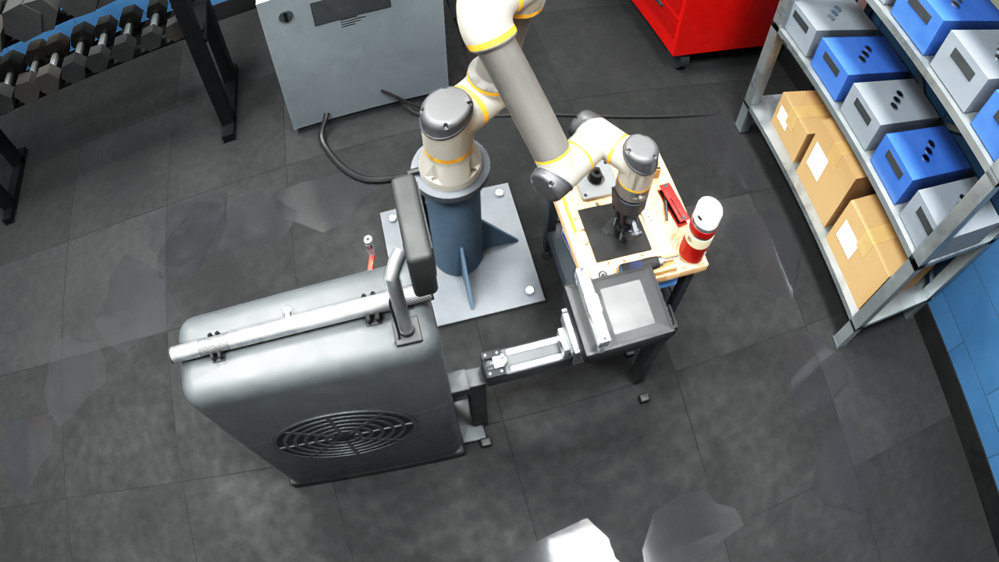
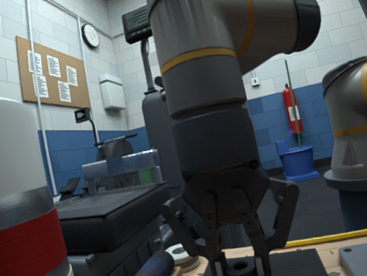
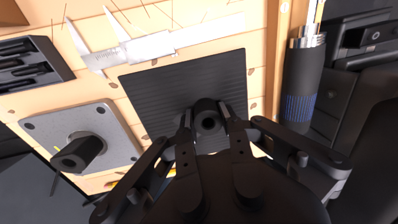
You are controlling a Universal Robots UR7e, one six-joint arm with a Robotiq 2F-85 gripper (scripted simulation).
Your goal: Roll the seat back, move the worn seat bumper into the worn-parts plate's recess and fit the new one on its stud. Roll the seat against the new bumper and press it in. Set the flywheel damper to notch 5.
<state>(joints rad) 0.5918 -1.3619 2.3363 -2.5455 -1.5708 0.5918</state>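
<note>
On the wooden bench, a dark ribbed mat carries the new seat bumper, a black cylinder with a centre hole. My gripper has closed around this bumper and holds it on the mat. To the left, the grey worn-parts plate holds the worn bumper standing in its round recess. The rower's seat sits at the rail's end below the bench, and the rail runs toward the flywheel housing. The stud shows, bare, at the rail's flywheel end; the damper is hidden.
The bench's edge runs right beside the mat, with a dark tool handle lying on the bench near it. A calliper and a bit tray lie beyond the mat. A red-and-white canister stands at the bench corner.
</note>
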